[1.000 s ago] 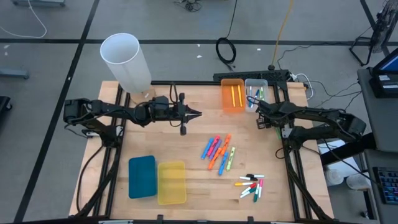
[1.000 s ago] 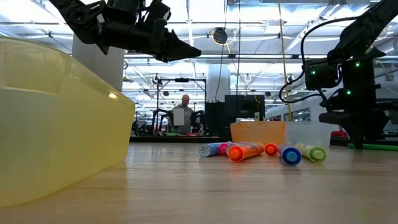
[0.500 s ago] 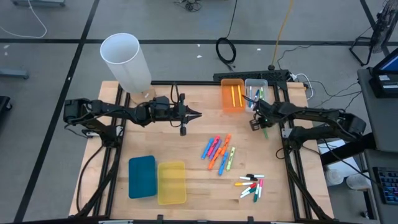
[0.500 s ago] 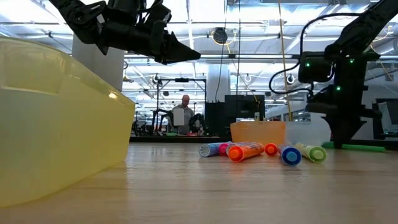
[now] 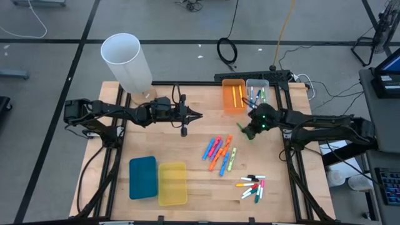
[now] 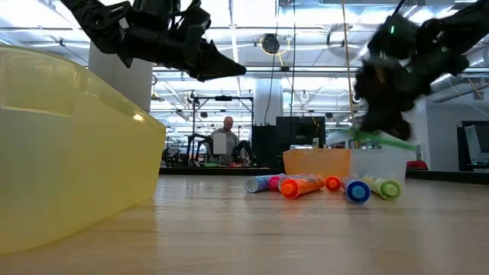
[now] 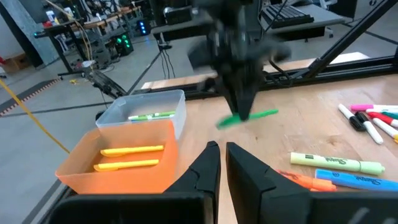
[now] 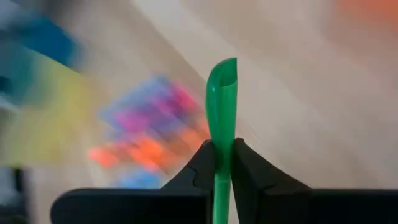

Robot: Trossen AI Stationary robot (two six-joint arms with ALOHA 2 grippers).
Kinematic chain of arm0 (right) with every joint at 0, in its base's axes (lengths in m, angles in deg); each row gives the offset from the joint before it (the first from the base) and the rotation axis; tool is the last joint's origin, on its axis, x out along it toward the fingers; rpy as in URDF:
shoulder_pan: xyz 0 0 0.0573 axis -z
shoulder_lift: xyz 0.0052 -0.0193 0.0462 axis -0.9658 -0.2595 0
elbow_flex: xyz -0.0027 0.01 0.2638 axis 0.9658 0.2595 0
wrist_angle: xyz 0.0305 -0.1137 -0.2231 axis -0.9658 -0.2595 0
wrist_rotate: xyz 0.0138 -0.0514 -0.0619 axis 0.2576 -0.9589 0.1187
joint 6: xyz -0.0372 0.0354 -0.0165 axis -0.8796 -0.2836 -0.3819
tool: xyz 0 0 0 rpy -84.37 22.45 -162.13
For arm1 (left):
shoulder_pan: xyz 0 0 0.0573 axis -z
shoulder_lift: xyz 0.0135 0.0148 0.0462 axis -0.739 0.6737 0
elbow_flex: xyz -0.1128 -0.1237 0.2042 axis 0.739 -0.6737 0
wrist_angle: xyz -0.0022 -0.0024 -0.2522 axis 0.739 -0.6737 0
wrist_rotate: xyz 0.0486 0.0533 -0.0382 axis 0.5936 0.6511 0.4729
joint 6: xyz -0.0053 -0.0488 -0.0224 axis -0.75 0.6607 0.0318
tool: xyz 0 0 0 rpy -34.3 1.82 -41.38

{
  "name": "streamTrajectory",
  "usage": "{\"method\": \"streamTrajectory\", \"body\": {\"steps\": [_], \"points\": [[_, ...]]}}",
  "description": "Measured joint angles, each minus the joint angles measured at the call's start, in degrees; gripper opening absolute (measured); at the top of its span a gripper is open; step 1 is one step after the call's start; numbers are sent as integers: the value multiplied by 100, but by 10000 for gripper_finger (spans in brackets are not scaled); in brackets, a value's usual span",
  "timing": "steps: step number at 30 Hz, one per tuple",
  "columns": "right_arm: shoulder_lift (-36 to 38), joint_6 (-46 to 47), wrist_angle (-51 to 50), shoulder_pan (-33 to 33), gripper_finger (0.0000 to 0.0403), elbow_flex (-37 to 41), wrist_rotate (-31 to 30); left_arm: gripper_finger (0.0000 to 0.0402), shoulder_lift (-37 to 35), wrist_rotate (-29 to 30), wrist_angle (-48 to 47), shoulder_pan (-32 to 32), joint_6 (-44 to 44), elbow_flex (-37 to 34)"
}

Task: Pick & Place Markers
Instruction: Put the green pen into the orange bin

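My right gripper (image 5: 249,130) is shut on a thin green marker (image 7: 245,118) above the table, near the clear bin (image 5: 257,90); the marker also shows in the right wrist view (image 8: 221,93). My left gripper (image 5: 197,115) hangs shut and empty over the table's far middle. A heap of coloured highlighters (image 5: 220,152) lies on the table's middle. Several thin white-bodied markers (image 5: 253,187) lie nearer the front right. Two yellow markers lie in the orange bin (image 5: 234,97). Green and blue ones lie in the clear bin. My right gripper pinches the green marker between its two fingers (image 8: 205,163), about its middle (image 7: 244,117). The fingers come from above, slanting down, and lie across the marker. The marker is lifted clear of the table and hangs nearly level below the fingers.
A tall white cylinder (image 5: 127,62) stands at the far left corner. A teal bin (image 5: 142,177) and a yellow bin (image 5: 172,183) lie at the near left. A person (image 6: 225,141) stands far behind the table.
My right gripper has swung from the clear bin toward the table's left and near edges, turning as it went. It carries the green marker, which has risen from table height and now hangs clear.
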Motion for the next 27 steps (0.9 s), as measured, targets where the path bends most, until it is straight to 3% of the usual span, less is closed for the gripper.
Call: {"method": "streamTrajectory", "body": {"steps": [4,6,10,14,19,27], "points": [[-74,-151,2072,-92,17,-25,-278,31,0,0,-13,0,43,0],[-216,-530,2498,-4,17,-200,-670,31,0,2,-11,0,43,0],[-792,-1252,1777,496,17,-1047,-1612,31,0,0,-10,0,43,0],[-1600,-1630,462,1148,17,-2180,-1967,31,0,2,-11,0,43,0],[-2479,-1657,-196,1798,32,-2869,-1888,31,0,2,-36,0,52,0],[-2827,-1775,-189,1977,129,-2826,-1314,31,0,2,-174,0,116,0]]}}
